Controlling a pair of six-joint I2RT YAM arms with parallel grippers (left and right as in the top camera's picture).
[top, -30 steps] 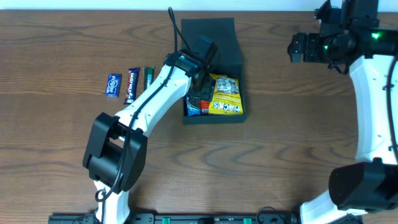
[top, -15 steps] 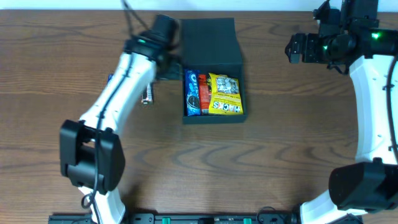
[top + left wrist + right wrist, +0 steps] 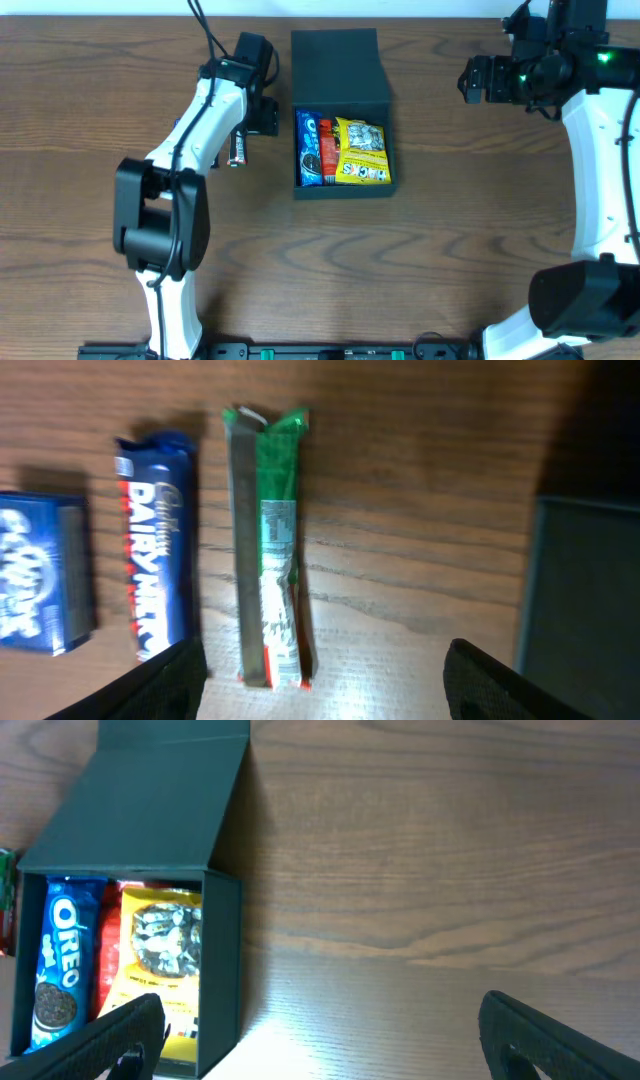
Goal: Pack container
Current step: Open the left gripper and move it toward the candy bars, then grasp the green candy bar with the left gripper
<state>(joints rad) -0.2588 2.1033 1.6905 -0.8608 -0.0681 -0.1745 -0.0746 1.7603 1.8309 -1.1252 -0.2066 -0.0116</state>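
Observation:
The container (image 3: 342, 182) is a dark box whose flap lid (image 3: 335, 58) lies open at the back. Inside it are a blue Oreo pack (image 3: 308, 148), a red packet (image 3: 325, 150) and a yellow packet (image 3: 362, 152). My left gripper (image 3: 262, 116) hovers open just left of the box, above loose snacks. In the left wrist view a green-and-silver bar (image 3: 268, 550) lies between the open left gripper's (image 3: 325, 690) fingers, apart from both. A blue Dairy Milk bar (image 3: 155, 550) and a blue packet (image 3: 40, 575) lie beside it. My right gripper (image 3: 478, 78) is open and empty, right of the box.
The right wrist view shows the container (image 3: 225, 960) at its left with the Oreo pack (image 3: 60, 970) inside, and bare wood between the right gripper's (image 3: 325, 1045) fingers. My left arm (image 3: 200, 120) covers most of the loose bars in the overhead view.
My left arm has moved away from the container and swung left over the loose bars. The Oreo pack now lies uncovered in the box. The right arm has not moved.

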